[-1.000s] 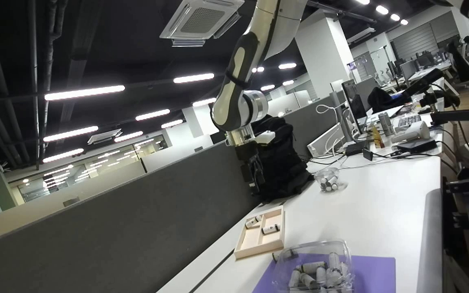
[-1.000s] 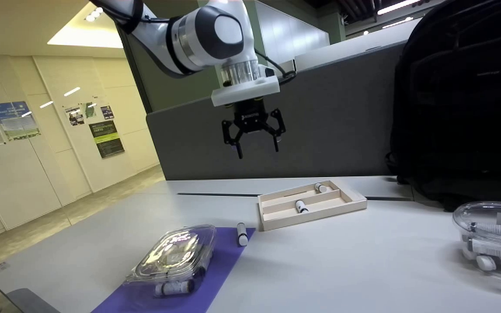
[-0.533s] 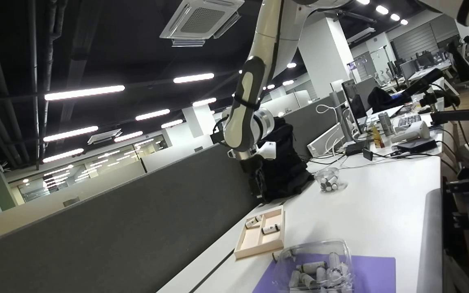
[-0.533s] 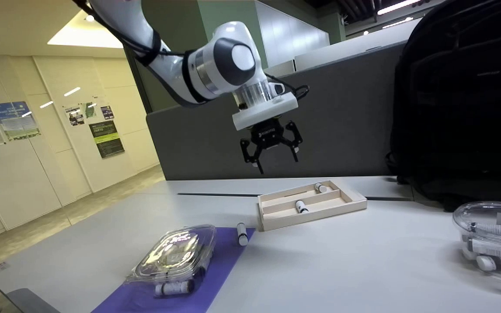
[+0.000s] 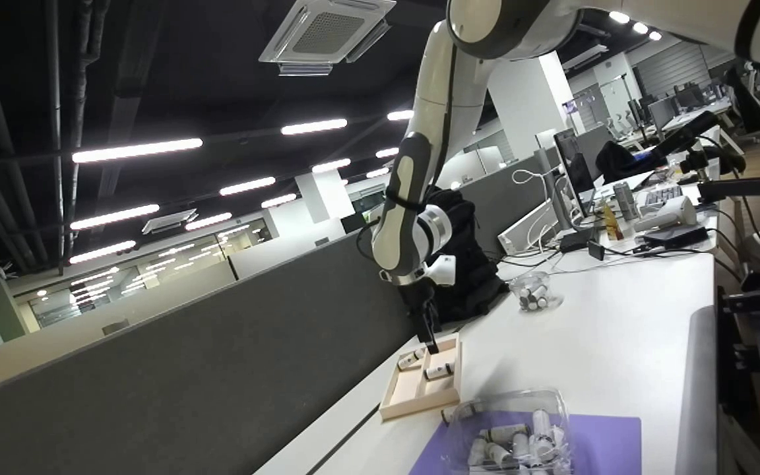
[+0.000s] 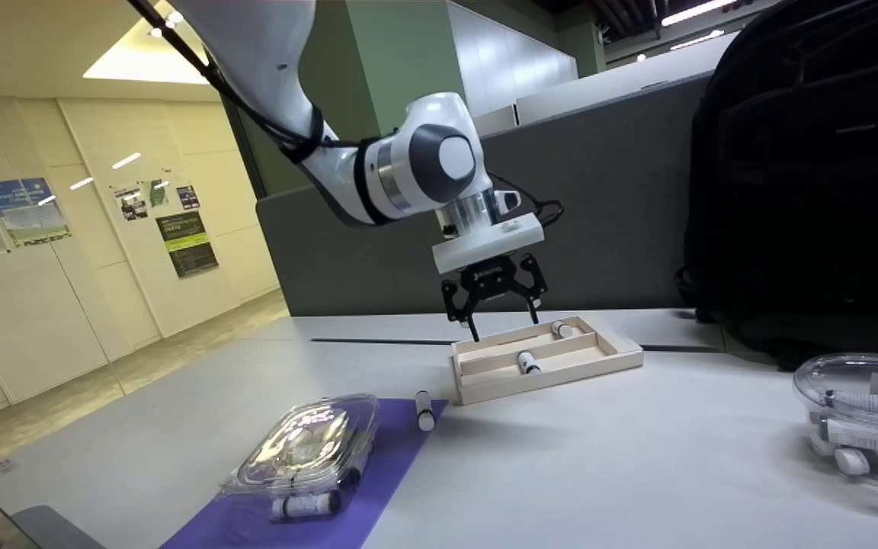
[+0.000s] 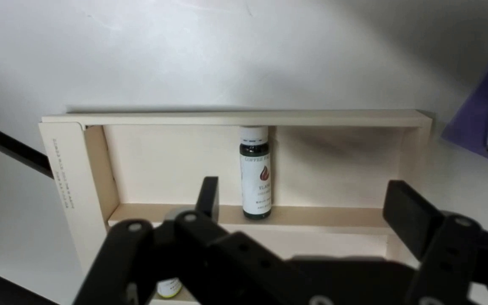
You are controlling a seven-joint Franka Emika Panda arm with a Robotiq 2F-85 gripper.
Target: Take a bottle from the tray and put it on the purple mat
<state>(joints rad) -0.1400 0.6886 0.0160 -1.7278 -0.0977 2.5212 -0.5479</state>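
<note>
White-labelled bottle [image 7: 256, 178], in tray [image 7: 333, 117]: it lies off-centre below my wide-spread, empty gripper [image 7: 305, 201], long axis crossing the closing line.

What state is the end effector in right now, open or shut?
Open. In an exterior view the end effector shows a wide gap; in the wrist view its fingers stand apart, gripping nothing.

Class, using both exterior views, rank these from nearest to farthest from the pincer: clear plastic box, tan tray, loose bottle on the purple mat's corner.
1. Tan tray, below the pincer.
2. Loose bottle, on the corner of the purple mat.
3. Clear plastic box, on the mat beyond that bottle.
</note>
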